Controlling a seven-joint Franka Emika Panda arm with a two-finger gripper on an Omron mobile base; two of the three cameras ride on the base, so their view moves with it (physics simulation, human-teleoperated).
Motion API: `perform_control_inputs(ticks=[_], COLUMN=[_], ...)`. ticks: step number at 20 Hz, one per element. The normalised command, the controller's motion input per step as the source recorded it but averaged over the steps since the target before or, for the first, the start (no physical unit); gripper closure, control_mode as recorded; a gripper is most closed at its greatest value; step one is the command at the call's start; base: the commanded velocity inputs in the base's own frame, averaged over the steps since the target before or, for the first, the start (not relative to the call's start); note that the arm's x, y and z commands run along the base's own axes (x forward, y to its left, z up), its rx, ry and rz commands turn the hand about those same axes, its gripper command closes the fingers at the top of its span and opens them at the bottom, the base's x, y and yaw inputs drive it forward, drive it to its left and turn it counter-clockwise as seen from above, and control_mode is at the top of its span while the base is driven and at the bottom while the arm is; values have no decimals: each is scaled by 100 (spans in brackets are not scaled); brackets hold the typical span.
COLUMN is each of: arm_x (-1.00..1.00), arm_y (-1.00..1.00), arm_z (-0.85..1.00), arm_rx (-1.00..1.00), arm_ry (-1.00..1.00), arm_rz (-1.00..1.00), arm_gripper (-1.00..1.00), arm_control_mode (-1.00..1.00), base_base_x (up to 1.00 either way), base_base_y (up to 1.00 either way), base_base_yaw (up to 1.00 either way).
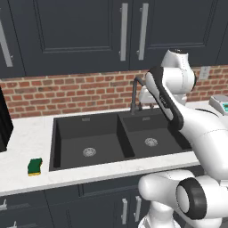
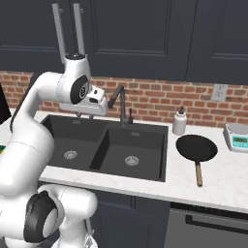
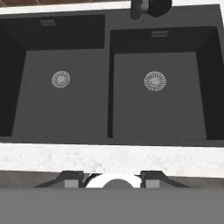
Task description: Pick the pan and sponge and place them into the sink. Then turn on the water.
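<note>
No text, label, brand or number can be read anywhere. The small scale on the tabletop has a greenish display, too blurred to make out.

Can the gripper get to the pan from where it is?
Probably yes. The gripper hangs above the sink, and the pan lies in the open on the counter right of it, with nothing between them.

Domestic kitchen, rendered. Matte black double-basin sink set in a white marble-look counter, dark gooseneck faucet at its 12 o'clock against a red brick backsplash. Dark panelled cabinets above; frying pan, soap dispenser and kitchen scale at the sink's 3 o'clock.
</note>
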Motion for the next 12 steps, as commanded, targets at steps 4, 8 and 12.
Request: perform_control_inputs(ticks=[4, 8, 12], arm_x=[-14, -60, -82], arm_y=[-15, -31, -21], arm_z=[-4, 0, 0], arm_rx=[0, 1, 1], arm_ry=[2, 0, -2], arm_rz=[-2, -15, -25], arm_gripper=[-100, -100, -100], arm_control_mode=[-100, -100, -100], base_base_x=[0, 0, 0], base_base_y=[0, 0, 0], base_base_yaw=[0, 0, 0])
